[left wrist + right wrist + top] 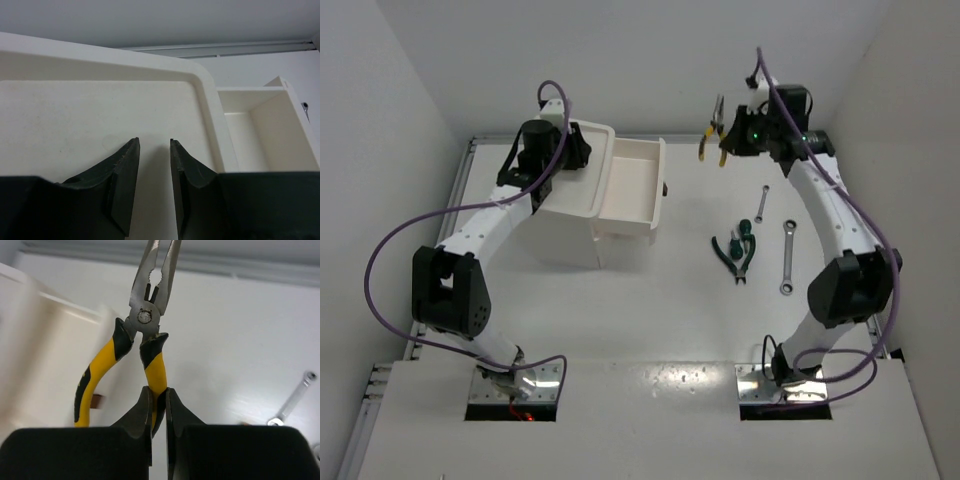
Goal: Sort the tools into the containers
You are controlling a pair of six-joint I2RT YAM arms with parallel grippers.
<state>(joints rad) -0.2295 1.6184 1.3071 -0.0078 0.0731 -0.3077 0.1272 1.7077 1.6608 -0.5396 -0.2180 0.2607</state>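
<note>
Right gripper [158,394] is clamped tight on one handle of the yellow-handled pliers [146,316], held in the air just right of the open drawer [632,185]. The other handle hangs splayed. This looks like a carry grip for dropping them into that drawer.

Left gripper [154,146] has its fingers slightly apart with nothing between them. It hovers over the recessed tray top [90,115] left of the drawer, probably parked out of the way.

Green-handled pliers [733,255] and a long wrench [787,257] lie well right of the drawer, unsorted.
</note>
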